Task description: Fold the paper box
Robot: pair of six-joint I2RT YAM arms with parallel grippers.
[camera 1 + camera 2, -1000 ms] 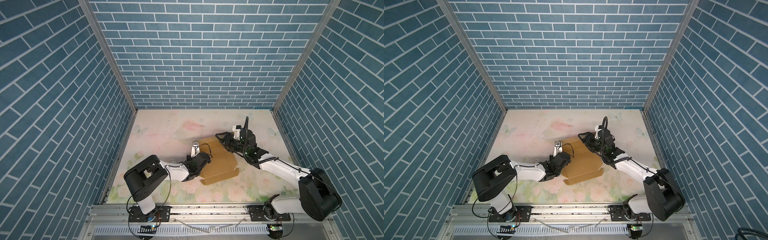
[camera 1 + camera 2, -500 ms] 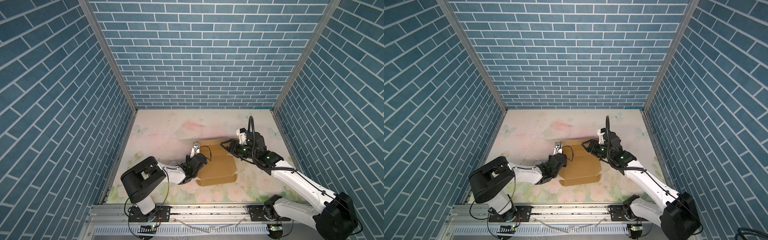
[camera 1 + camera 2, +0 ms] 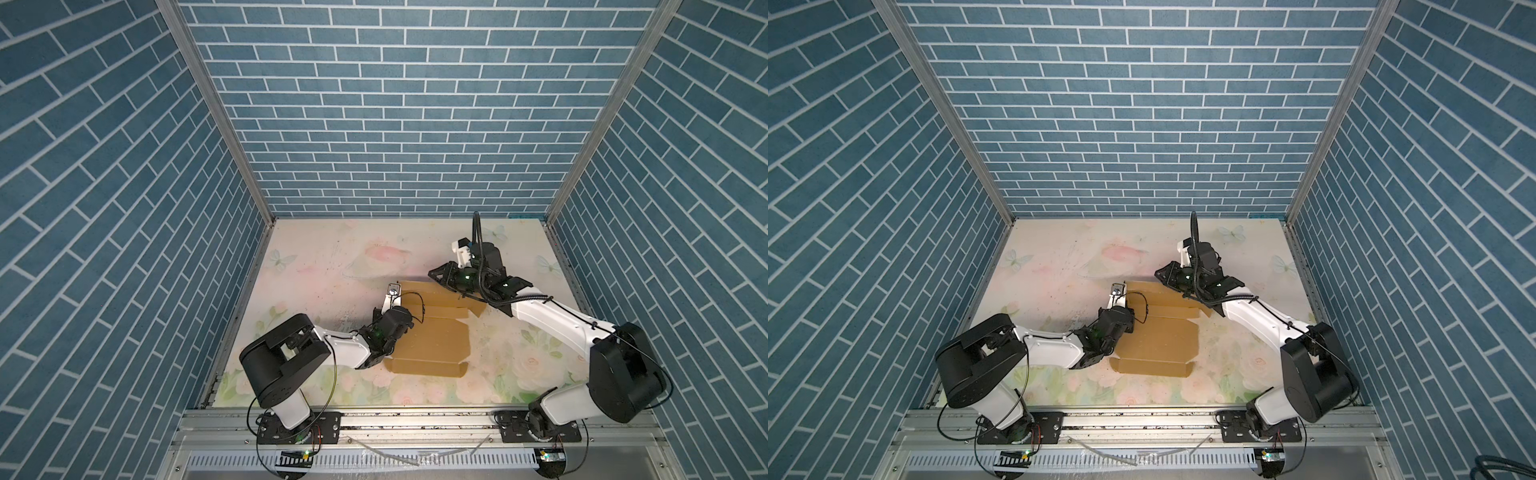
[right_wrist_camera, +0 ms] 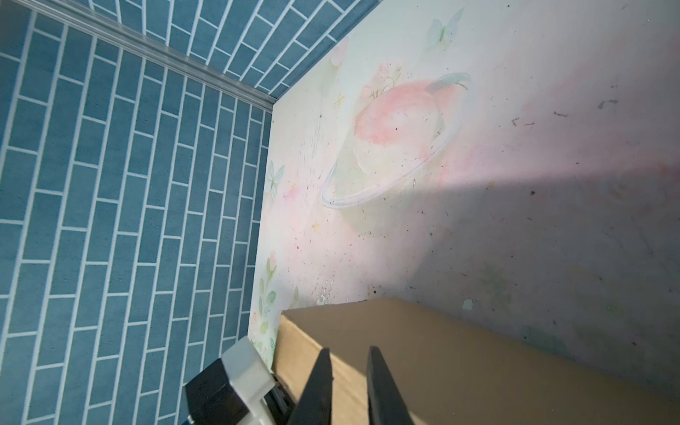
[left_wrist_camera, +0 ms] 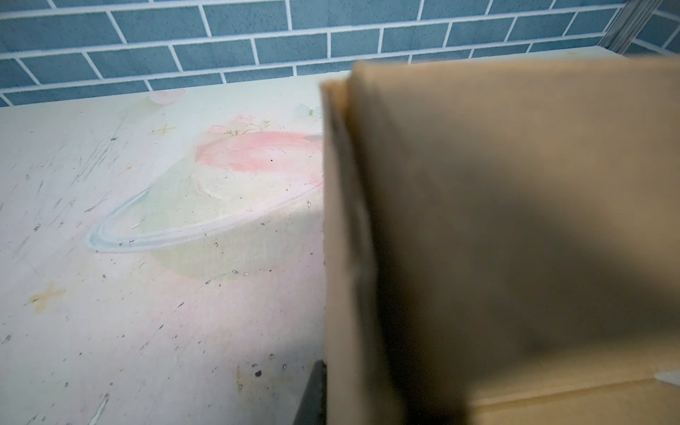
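The paper box (image 3: 434, 338) lies about the middle of the table (image 3: 316, 291), a little toward the front. Its front flap lies flat, and in the left wrist view 1 cardboard panel stands upright. 1 second ago the box sat skewed. Now its front edge runs almost parallel to the table's front edge. The left gripper (image 3: 395, 311) is at the box's left edge, as it was then. The right arm's elbow, stretched toward the front right corner 0.5 second ago, is drawn back in.

The left jaws are closed on the cardboard at that left edge. Only 1 dark finger (image 5: 312, 390) shows, against the outer side of the upright panel, and the other is behind the cardboard.

The right gripper (image 4: 349, 349) hangs over the box's back edge, toward its right end. Its 2 black fingers (image 4: 323, 382) stand close together with a narrow gap between them. Lit cardboard shows through the gap and nothing sits in it.

In both top views the left wrist covers its own jaws, and the right arm covers part of the box's back edge. In the left wrist view blurred, shadowed cardboard fills the right half. The right wrist view cuts the box off at the frame's edge, so only its back edge shows.
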